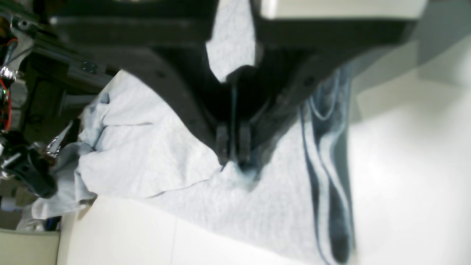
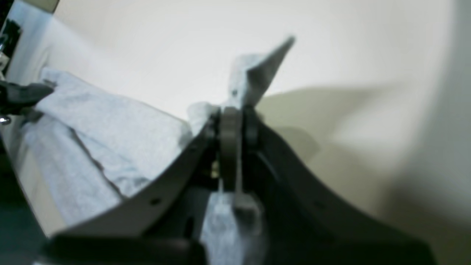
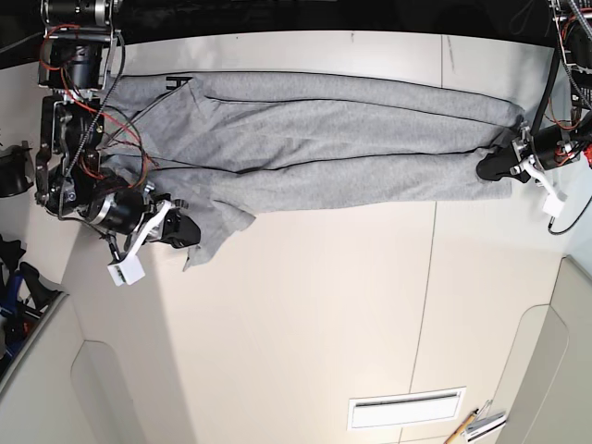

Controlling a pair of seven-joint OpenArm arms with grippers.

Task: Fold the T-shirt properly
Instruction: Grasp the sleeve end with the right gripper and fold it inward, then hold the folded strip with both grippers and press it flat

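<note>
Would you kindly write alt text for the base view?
A grey T-shirt lies stretched across a cream table, the right gripper pinching its left end and the left gripper its right end.

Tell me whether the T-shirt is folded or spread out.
Partly folded: the T-shirt lies stretched as a long band, layers overlapping lengthwise, each end pinched by a gripper.

One T-shirt (image 3: pixel 314 148), two arms
</note>
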